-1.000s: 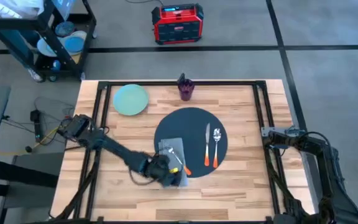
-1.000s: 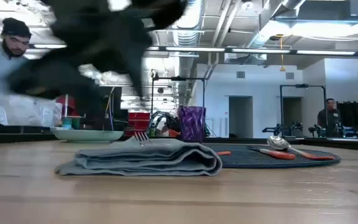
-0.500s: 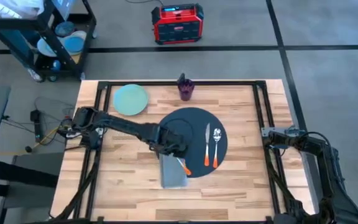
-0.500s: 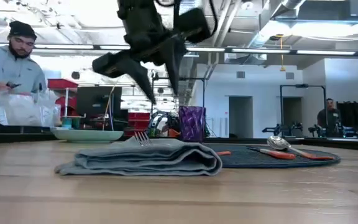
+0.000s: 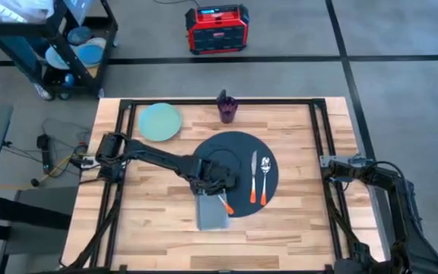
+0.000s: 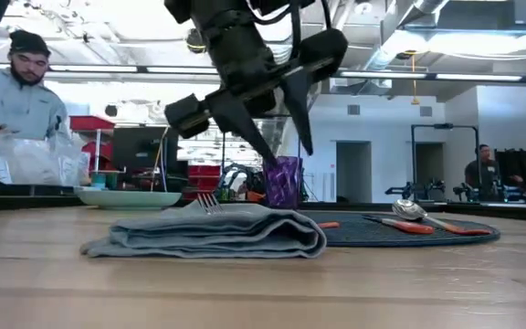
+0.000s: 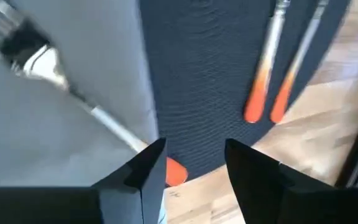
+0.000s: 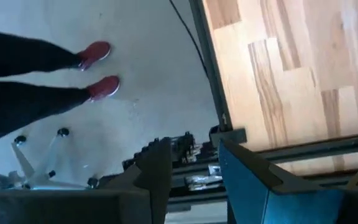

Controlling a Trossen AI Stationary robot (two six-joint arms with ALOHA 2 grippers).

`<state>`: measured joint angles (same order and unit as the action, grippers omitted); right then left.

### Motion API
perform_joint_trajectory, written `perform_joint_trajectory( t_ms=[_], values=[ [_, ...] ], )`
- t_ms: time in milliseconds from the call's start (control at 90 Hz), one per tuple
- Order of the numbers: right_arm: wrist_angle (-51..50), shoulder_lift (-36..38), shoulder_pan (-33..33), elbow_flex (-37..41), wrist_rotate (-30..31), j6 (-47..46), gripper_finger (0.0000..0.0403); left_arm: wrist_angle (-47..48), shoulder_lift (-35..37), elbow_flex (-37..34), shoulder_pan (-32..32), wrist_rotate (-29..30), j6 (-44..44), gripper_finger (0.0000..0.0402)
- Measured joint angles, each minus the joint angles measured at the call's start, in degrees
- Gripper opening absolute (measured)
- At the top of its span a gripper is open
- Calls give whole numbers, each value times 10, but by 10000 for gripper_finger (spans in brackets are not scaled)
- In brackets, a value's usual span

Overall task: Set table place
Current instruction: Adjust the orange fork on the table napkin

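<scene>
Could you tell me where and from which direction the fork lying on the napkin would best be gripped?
Probably by its orange handle, coming straight down with the open left gripper above it. The fork lies flat on the folded grey napkin, tines on the cloth, handle end over the round mat, where the fingers can straddle the narrow handle crosswise.

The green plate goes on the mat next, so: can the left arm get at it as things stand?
Probably yes: the plate lies bare on the left arm's side, and the left gripper is open and empty.
</scene>
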<state>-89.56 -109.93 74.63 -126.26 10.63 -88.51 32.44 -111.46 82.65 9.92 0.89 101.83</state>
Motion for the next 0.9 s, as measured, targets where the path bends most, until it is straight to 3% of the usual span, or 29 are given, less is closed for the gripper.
perform_joint_trajectory(
  t_ms=[367,900],
  values=[
    [-5,0,19,0,26,3,118,15,-2,0,27,12,65,87],
    [-5,0,25,0,28,3,118,55,-2,0,10,-8,11,97]
  ],
)
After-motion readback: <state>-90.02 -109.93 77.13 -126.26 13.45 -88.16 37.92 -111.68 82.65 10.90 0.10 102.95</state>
